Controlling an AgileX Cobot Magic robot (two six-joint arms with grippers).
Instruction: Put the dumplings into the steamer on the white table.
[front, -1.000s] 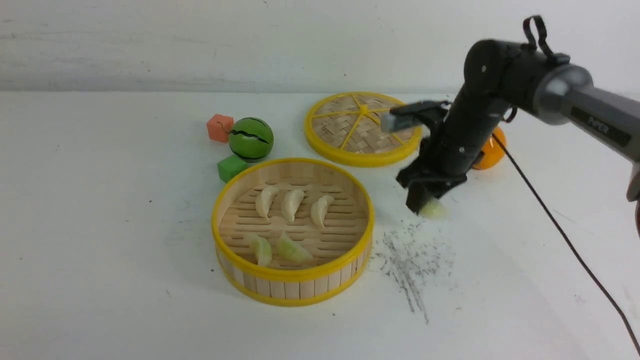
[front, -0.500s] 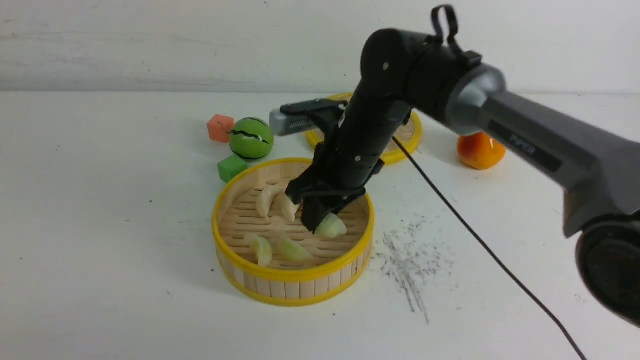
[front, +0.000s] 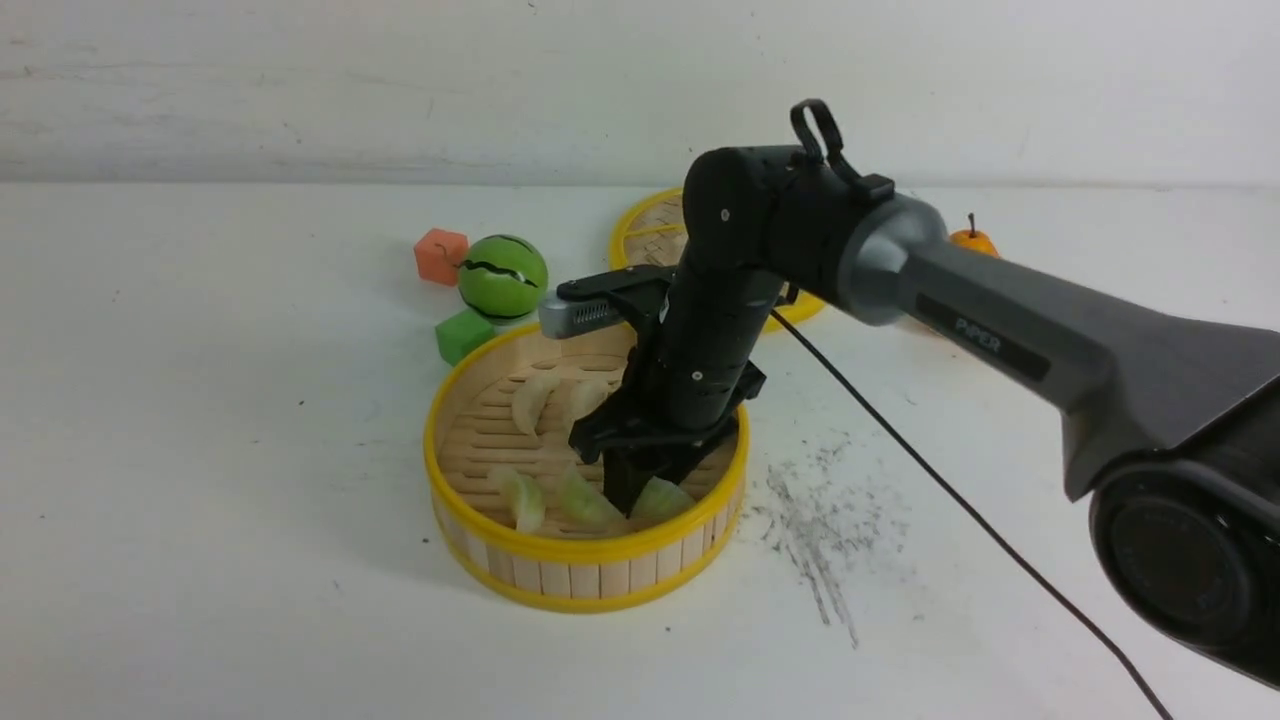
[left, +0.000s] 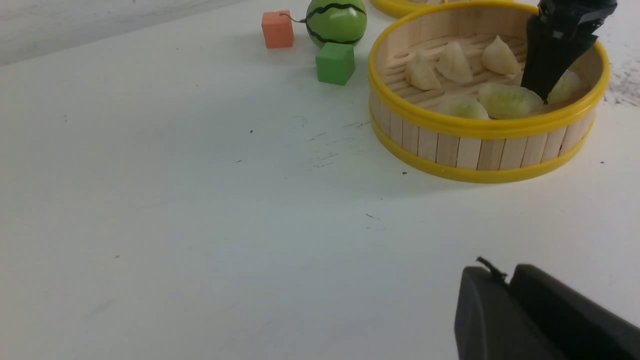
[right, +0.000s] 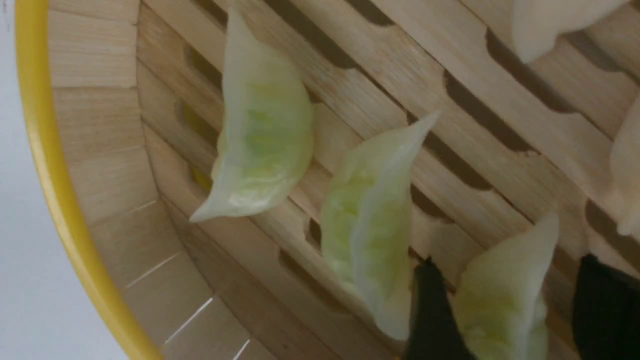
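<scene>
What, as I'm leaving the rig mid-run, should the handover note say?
Left pincer: shut, empty, over the white table, apart from the steamer.
Right pincer: open inside the steamer, straddling a green dumpling that lies on the slats.
Done: all six dumplings, three cream and three green, are in the steamer.
Left: probably only lifting the right pincer clear.

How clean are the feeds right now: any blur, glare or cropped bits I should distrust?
Front view: soft overall, no glare; the right pincer hides part of the steamer floor. Left wrist view: sharp around the steamer, the left pincer only a dark, cropped shape at the frame edge. Right wrist view: very close, slightly soft, the third green dumpling cut off by the frame.
</scene>
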